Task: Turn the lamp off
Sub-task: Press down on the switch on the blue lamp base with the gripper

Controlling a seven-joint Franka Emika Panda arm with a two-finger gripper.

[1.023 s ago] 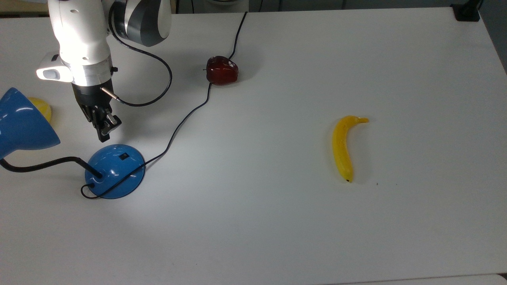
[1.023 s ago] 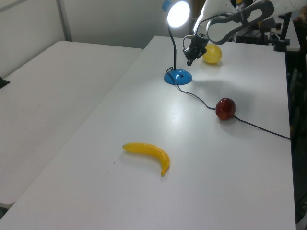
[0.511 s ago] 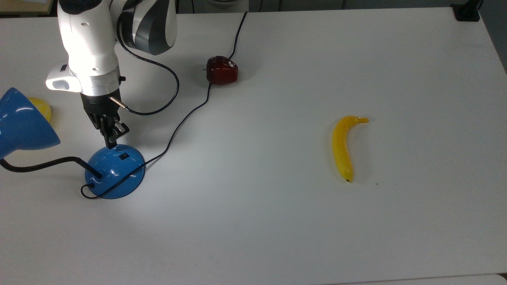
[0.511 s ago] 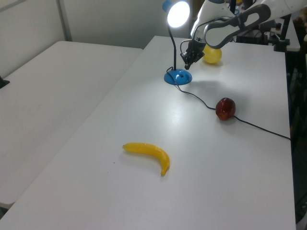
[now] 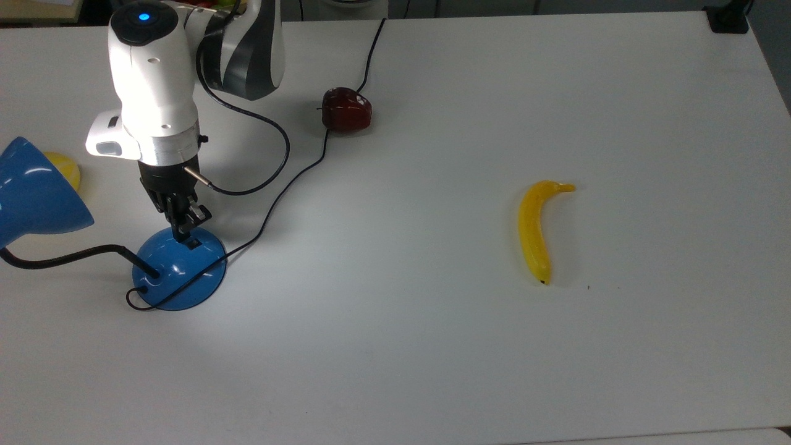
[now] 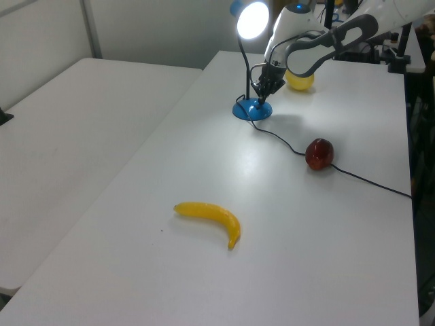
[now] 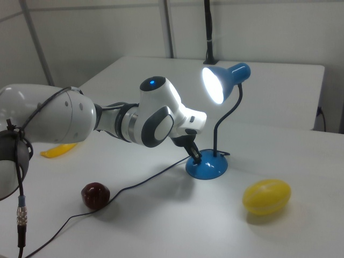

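The lamp is lit: its blue dome base (image 5: 179, 269) (image 6: 251, 109) (image 7: 207, 166) sits at the top view's left, with a black bendy neck (image 5: 68, 256) rising to the blue cone shade (image 5: 34, 191) (image 7: 228, 78). A small black switch (image 5: 193, 243) is on the base. My gripper (image 5: 183, 233) (image 6: 259, 98) (image 7: 196, 157) points down with its fingers shut, its tip right at the switch. The black cord (image 5: 290, 179) trails from the base across the table.
A dark red apple (image 5: 346, 109) (image 6: 319, 153) (image 7: 95, 195) lies on the cord. A banana (image 5: 536, 228) (image 6: 211, 217) rests far at the top view's right. A yellow lemon-like fruit (image 7: 266, 196) (image 6: 300, 77) sits behind the lamp base. The table's edges are close at the left view's left.
My gripper has moved down and toward the lamp base, from beside its rim onto the switch area. The lamp stays lit. Nothing else moved.
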